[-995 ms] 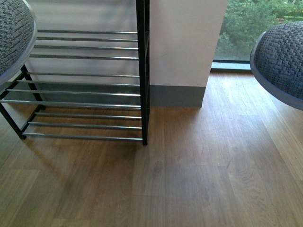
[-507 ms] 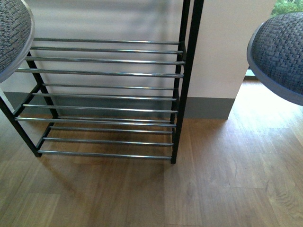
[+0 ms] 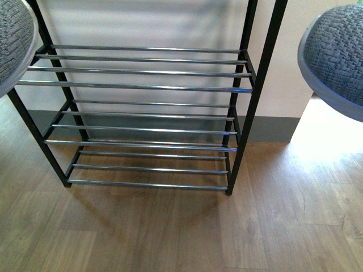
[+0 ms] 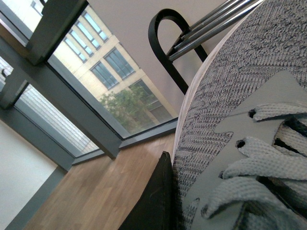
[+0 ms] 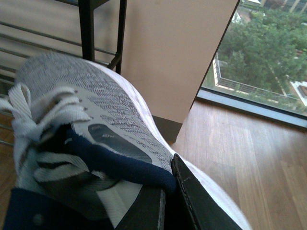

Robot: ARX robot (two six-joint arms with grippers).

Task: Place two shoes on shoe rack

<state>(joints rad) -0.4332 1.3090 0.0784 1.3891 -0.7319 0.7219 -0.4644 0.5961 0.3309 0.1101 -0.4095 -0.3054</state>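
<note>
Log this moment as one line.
left gripper: shut on left shoe | right gripper: shut on right shoe | shoe rack: ahead, visible tiers bare | stage: unplaced

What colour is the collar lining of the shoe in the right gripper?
Dark navy collar lining on the grey knit shoe; clearest in the right wrist view.

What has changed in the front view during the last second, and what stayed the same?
The shoe rack slid from the left edge to the middle of the front view, so the camera likely turned toward it; both its ends now show. The left shoe and right shoe stayed raised at the picture's sides.
</note>
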